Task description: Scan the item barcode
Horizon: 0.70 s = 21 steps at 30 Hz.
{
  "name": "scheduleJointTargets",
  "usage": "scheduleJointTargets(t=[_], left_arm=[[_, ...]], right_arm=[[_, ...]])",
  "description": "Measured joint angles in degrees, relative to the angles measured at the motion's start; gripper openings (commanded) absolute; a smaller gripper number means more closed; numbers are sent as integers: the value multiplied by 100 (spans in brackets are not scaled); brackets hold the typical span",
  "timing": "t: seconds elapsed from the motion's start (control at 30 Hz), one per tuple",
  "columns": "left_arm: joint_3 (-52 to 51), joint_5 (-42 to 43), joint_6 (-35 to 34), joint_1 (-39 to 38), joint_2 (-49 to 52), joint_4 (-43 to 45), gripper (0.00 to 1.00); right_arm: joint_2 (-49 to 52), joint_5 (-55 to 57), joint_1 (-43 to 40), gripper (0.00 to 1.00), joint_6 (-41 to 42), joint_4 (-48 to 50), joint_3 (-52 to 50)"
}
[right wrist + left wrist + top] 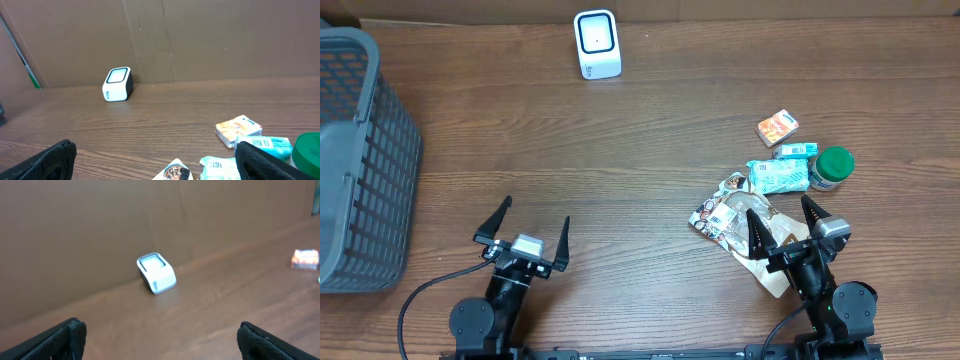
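left fingers (pixel 495 220) were spread wide w/ nothing btwn them, over bare desk (pixel 650 150) at the near left. right fingers (pixel 758 235) were also spread wide, gripping nothing. from overhead they sat above the near end of a snack pouch (pixel 728 212); couldn't tell if they touched it. the pouch lay flat, partly hidden by the right arm.

the items were bunched on the right side of the desk. a teal packet (pixel 778 176) lay just beyond the pouch, touching it. a green-lidded jar (pixel 833 166) sat right beside the packet's right end, a small teal box (pixel 796 150) just behind them, & an orange box (pixel 777 127) a bit further back, apart from the rest. in the right wrist view the orange box (pixel 239 130), teal packet (pixel 270 145) & green-lidded jar (pixel 307 152) showed low on the right, w/ the snack pouch (pixel 176 172) at the bottom edge btwn the right fingers (pixel 50 160).

the white scanner (pixel 597 44) stood at the far edge of the desk, centre-left, by the brown cardboard wall, well apart from the items & both arms. the left wrist view had the scanner (pixel 156 273) ahead, btwn the left fingers (pixel 60 340). the right wrist view had the scanner (pixel 118 83) a little left of centre.

a grey basket (pixel 360 160) stood at the desk's left edge.
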Motion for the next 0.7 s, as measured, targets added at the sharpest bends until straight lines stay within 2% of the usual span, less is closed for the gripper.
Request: scheduleJointTargets(t=[0.13, 0.7], left_arm=[[-46, 0, 63, 0, 0, -420, 99], [-46, 2, 66, 0, 0, -417, 100]], right_arm=[[0, -2, 0, 100, 0, 0, 0], [0, -2, 0, 100, 2, 2, 0]])
